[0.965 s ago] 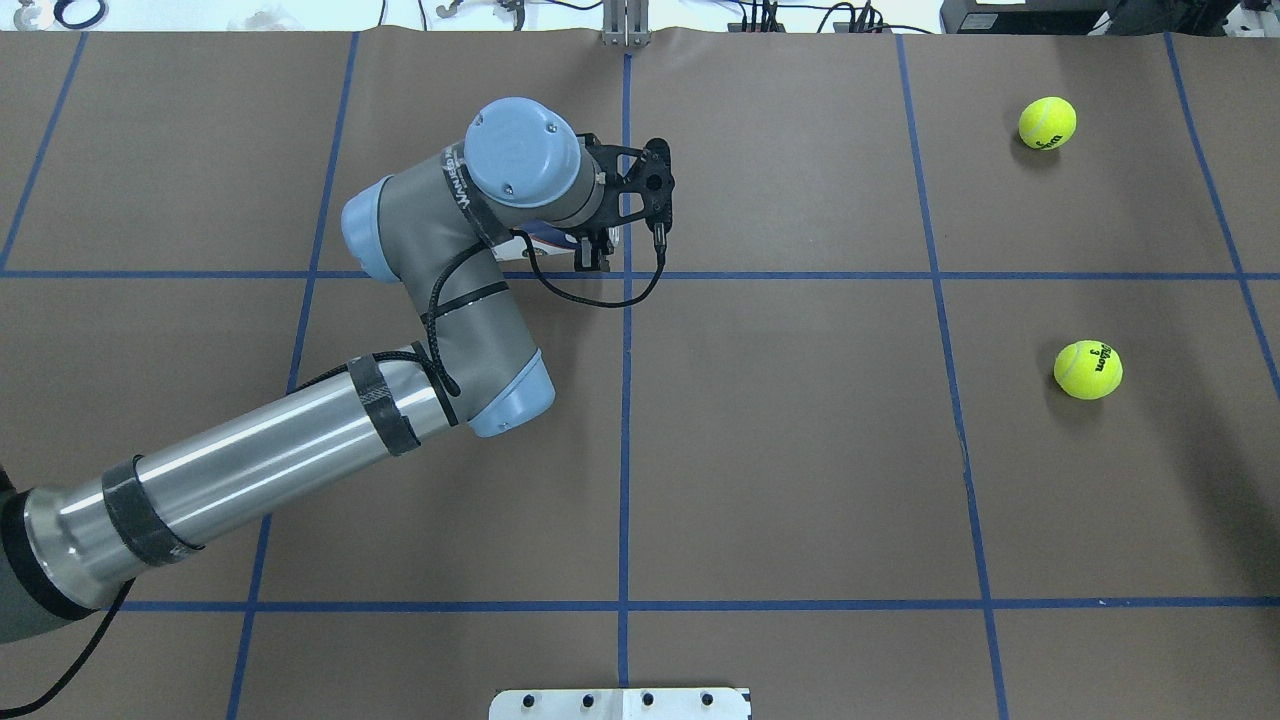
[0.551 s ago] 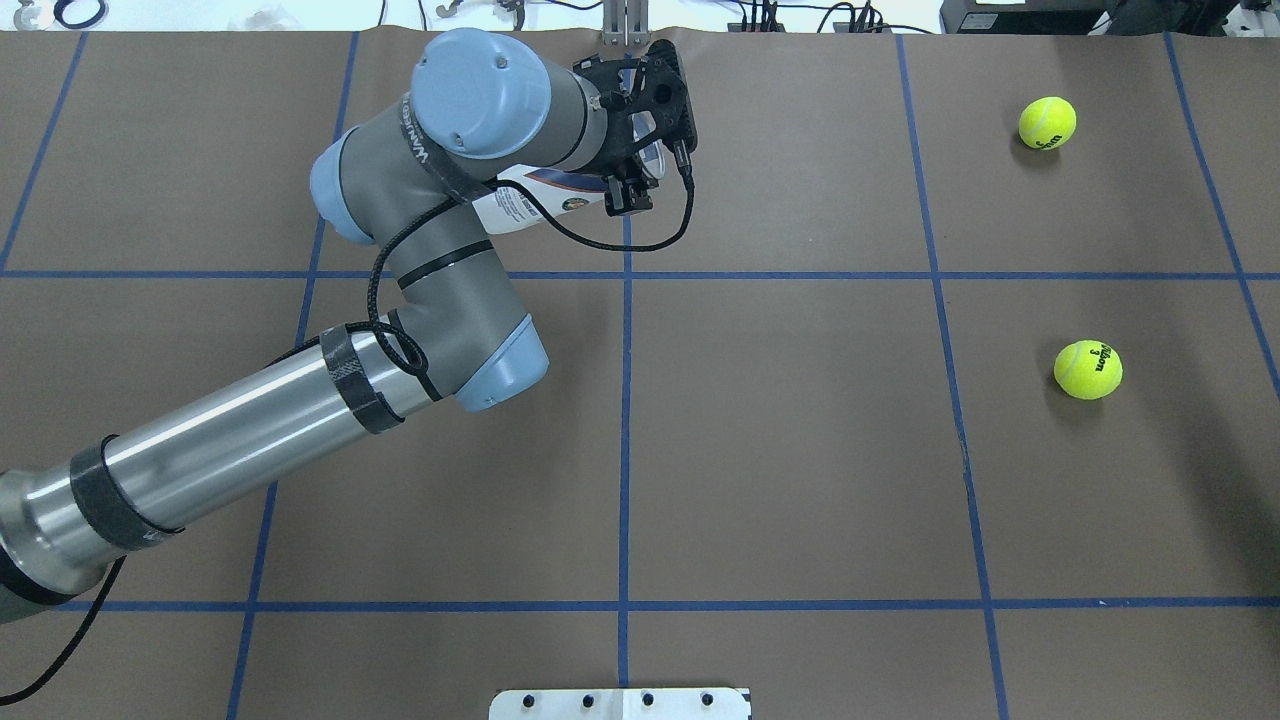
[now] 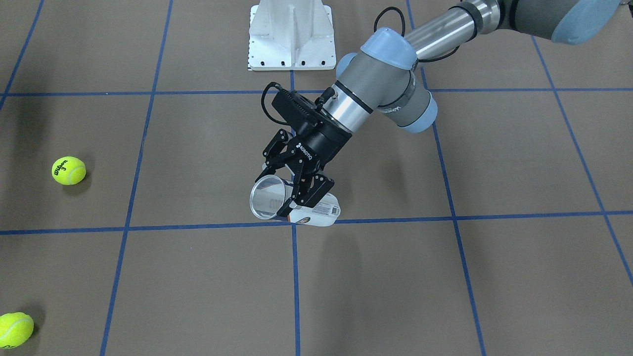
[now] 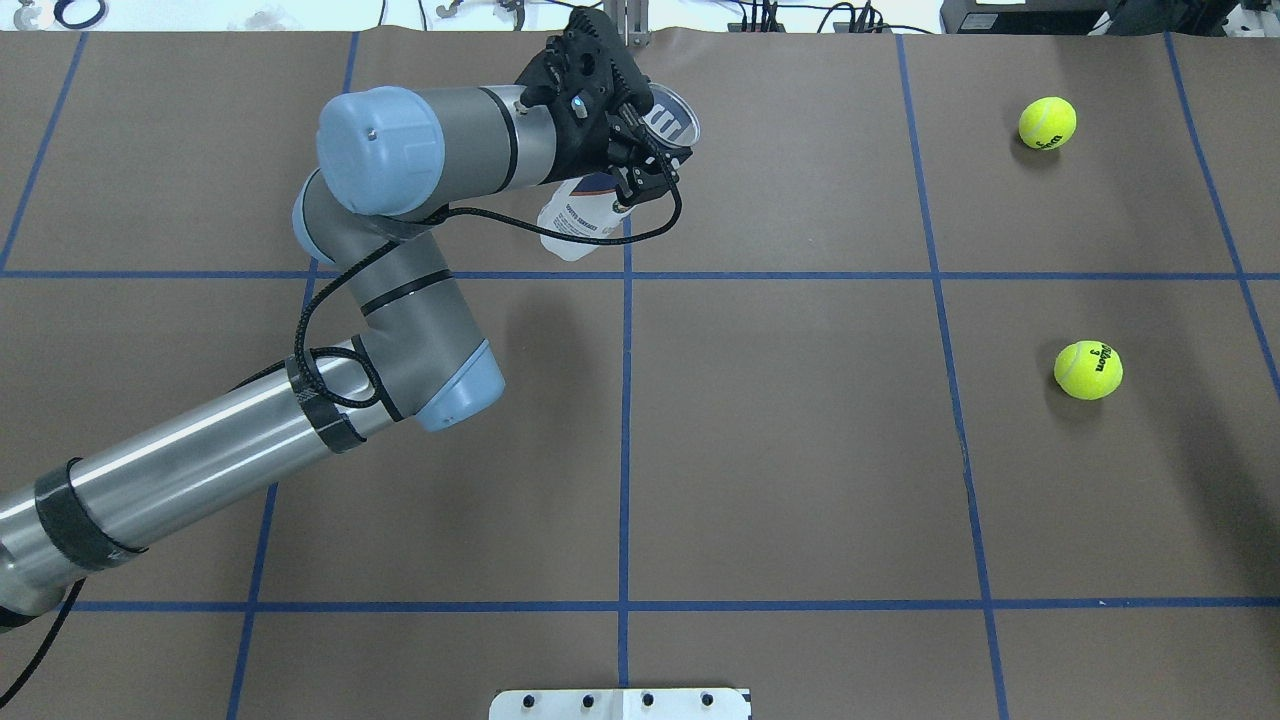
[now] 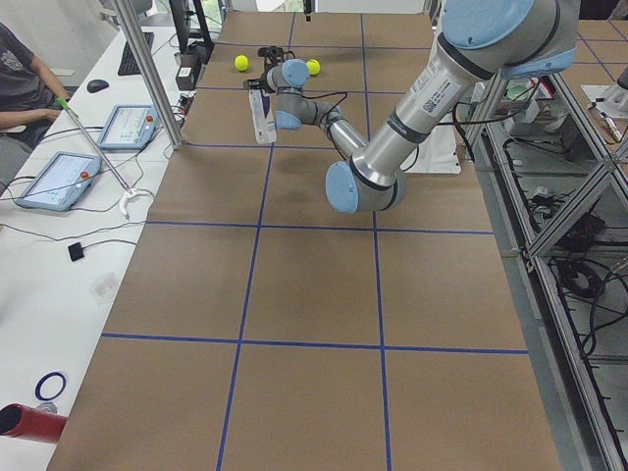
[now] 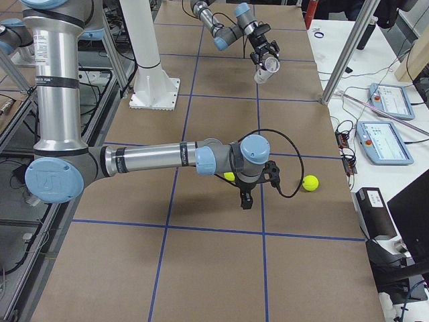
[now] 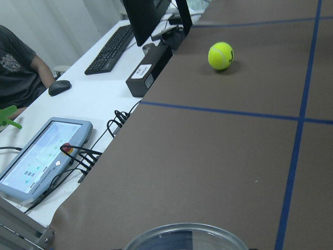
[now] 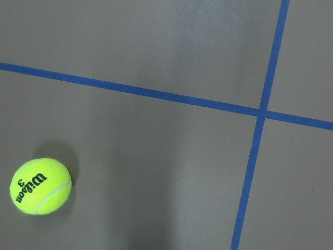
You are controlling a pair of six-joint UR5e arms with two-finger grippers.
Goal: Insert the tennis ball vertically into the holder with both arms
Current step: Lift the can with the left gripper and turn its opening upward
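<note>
Table [image 4: 800, 450]: brown covering, blue tape grid.

Right gripper [image 6: 245, 199]: hangs over the right end, near one tennis ball [image 4: 1088, 369], presumably placed to pick it up. Only the end cameras show it, too small to tell how its fingers are set.

Second ball [image 4: 1047, 122]: loose toward the far right corner.

Left gripper [image 3: 295, 190]: by the far edge, mid-length. Its fingers pinch the holder [image 3: 316, 213] near its open rim. The holder is lifted clear and tilted mouth-up, likely being righted for a straight drop. The front camera looks into the mouth and shows no ball inside; the overhead shows the label.
</note>
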